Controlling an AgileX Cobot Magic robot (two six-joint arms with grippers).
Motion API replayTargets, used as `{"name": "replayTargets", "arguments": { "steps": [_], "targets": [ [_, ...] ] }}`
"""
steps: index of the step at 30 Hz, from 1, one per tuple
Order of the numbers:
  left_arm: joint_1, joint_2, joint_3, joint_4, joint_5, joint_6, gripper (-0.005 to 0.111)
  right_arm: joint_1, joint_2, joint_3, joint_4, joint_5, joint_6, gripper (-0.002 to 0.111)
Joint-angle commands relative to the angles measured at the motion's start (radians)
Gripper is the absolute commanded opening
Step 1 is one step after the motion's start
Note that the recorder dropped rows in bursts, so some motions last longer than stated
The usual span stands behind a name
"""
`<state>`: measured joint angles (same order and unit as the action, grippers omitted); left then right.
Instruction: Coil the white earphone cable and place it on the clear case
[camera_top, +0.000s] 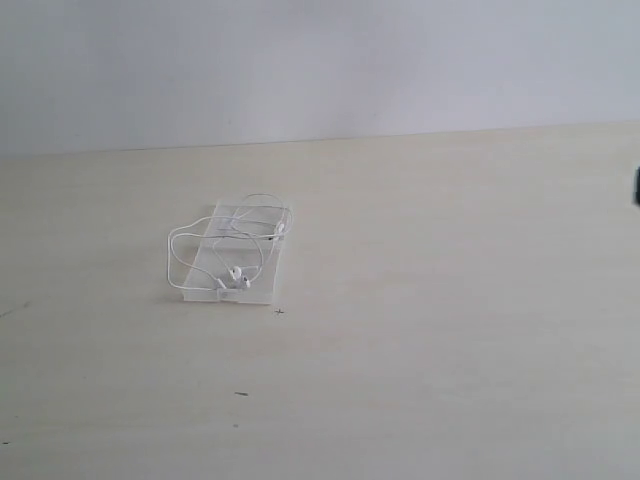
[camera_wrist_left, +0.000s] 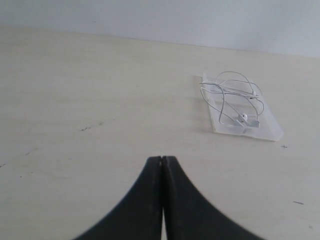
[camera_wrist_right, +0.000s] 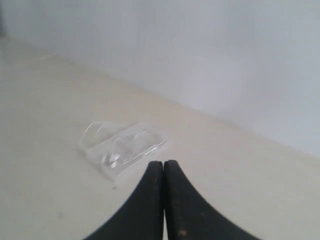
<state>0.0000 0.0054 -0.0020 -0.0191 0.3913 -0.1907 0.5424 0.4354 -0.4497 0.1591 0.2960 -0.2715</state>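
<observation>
The clear case (camera_top: 262, 283) lies flat on the pale table, left of centre in the exterior view. The white earphone cable (camera_top: 232, 245) rests on it in loose loops, one loop spilling past the case's left side, with the earbuds (camera_top: 236, 272) near the front end. In the left wrist view the case (camera_wrist_left: 267, 127) and the cable (camera_wrist_left: 235, 95) lie well away from my left gripper (camera_wrist_left: 163, 159), which is shut on nothing. The right wrist view, blurred, has the case (camera_wrist_right: 120, 147) well away from my right gripper (camera_wrist_right: 163, 163), also shut and empty. Neither gripper appears in the exterior view.
A white wall (camera_top: 320, 60) stands behind the table's far edge. Small dark marks dot the tabletop (camera_top: 240, 394). A dark bit of something (camera_top: 636, 186) peeks in at the right edge of the exterior view.
</observation>
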Motion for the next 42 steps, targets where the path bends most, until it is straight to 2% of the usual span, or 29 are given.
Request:
{"name": "replayTargets", "arguments": {
  "steps": [1,6,11,14,20,34,42],
  "targets": [
    [0.001,-0.005,0.002,0.001,-0.005,0.002,0.0,-0.126,-0.15,0.163,0.046,-0.253,0.01,0.0],
    [0.001,-0.005,0.002,0.001,-0.005,0.002,0.0,-0.248,-0.29,0.339,0.18,-0.384,0.01,0.0],
    [0.001,-0.005,0.002,0.001,-0.005,0.002,0.0,-0.338,-0.376,0.446,0.191,-0.426,0.012,0.0],
    [0.001,-0.005,0.002,0.001,-0.005,0.002,0.0,-0.382,-0.422,0.45,0.191,-0.405,0.012,0.0],
    [0.001,-0.005,0.002,0.001,-0.005,0.002,0.0,-0.446,-0.435,0.45,0.189,-0.246,0.006,0.0],
    [0.001,-0.005,0.002,0.003,-0.005,0.002,0.0,-0.448,-0.435,0.45,0.199,-0.045,0.013,0.0],
    [0.001,-0.005,0.002,0.003,-0.005,0.002,0.0,-0.448,-0.435,0.45,-0.146,-0.018,0.344,0.0]
  ]
}}
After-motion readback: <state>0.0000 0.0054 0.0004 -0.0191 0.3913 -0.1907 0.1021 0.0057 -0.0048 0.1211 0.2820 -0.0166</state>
